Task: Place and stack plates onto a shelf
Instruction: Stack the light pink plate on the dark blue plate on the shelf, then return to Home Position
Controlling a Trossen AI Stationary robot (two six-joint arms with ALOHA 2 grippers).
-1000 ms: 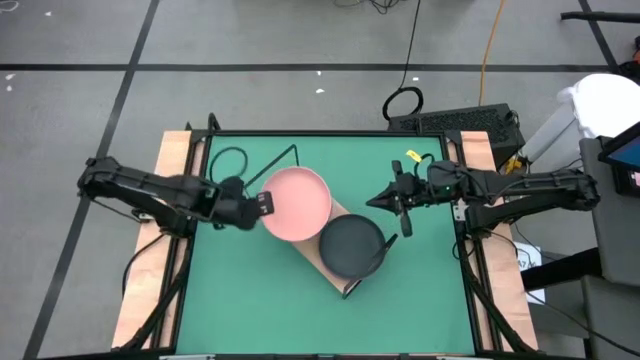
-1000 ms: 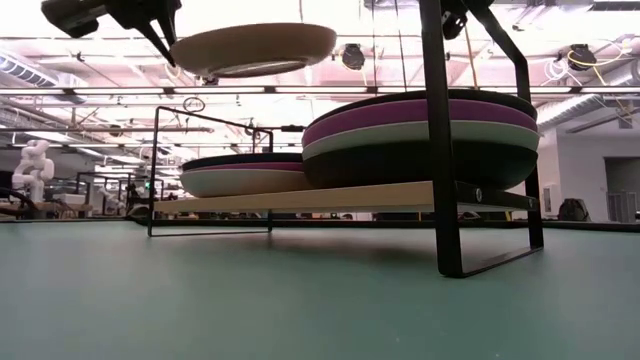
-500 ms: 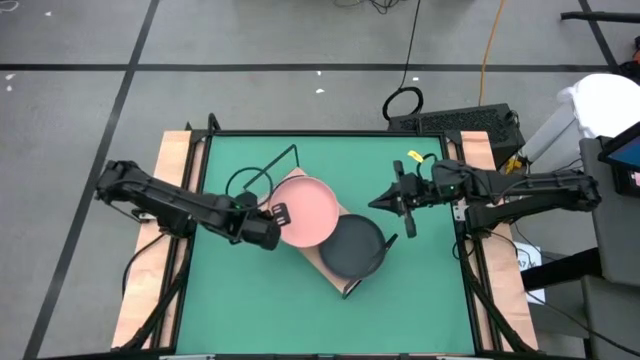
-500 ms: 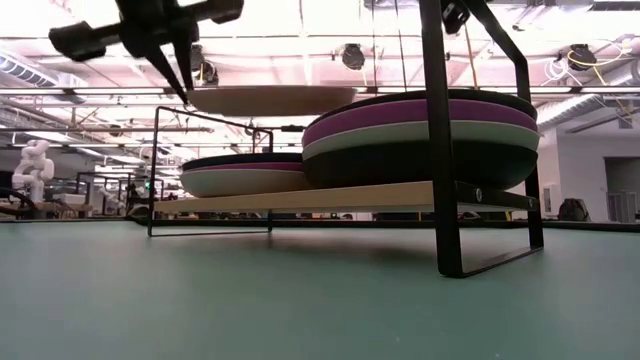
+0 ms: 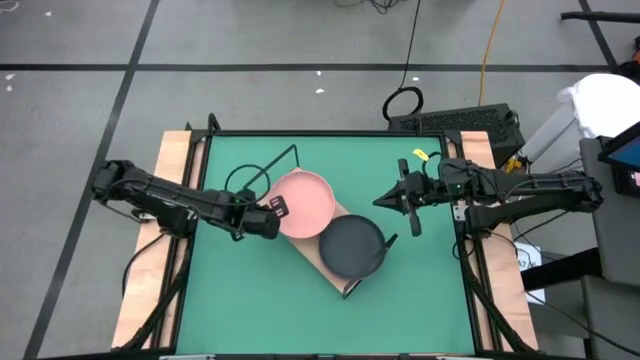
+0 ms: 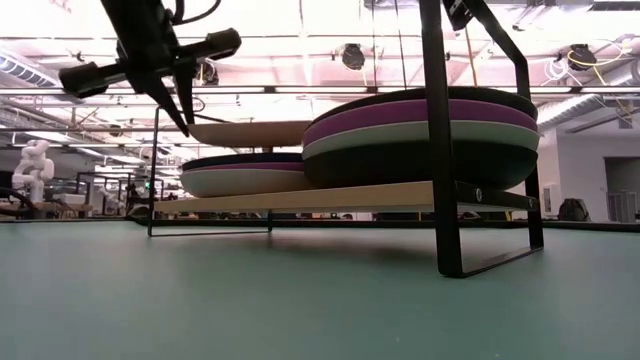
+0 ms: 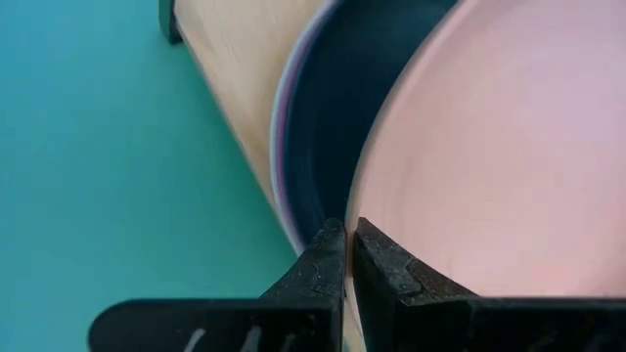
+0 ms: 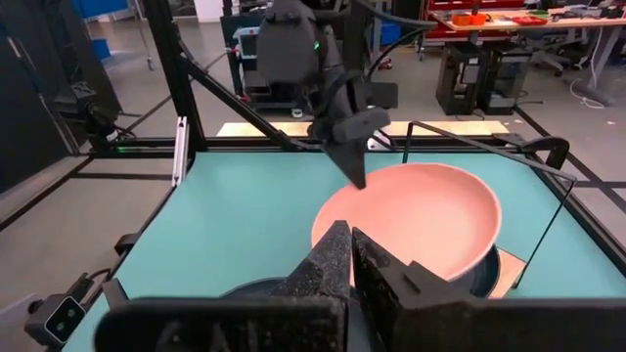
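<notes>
My left gripper point(image 5: 277, 210) is shut on a pink plate point(image 5: 304, 203), which hangs just above the far stack of plates point(image 6: 243, 170) on the wooden shelf point(image 6: 330, 197). In the left wrist view the pink plate point(image 7: 489, 147) covers a dark plate point(image 7: 328, 127) on the shelf board point(image 7: 240, 88). A second stack point(image 6: 420, 135), dark on top point(image 5: 350, 245), rests on the shelf's near end. My right gripper point(image 5: 412, 215) is shut and empty to the right of the shelf, above the table. My left gripper pinches the pink plate's rim point(image 7: 364, 210) on its left side between the two fingers, one on the inner face and one on the outer. The fingers point(image 6: 178, 100) slant down from the table's left. The plate is about level and clear of the stack below.
The shelf lies slanted across the green table point(image 5: 250, 290), with black wire frames point(image 6: 440, 150) at both ends. Wooden side boards point(image 5: 150, 270) edge the table. There is free green surface near the front edge and on the left.
My left gripper has gone down and a little toward the table's right with the pink plate, staying shut. The plate has dropped from high above the shelf to just over the far stack, staying about level.
</notes>
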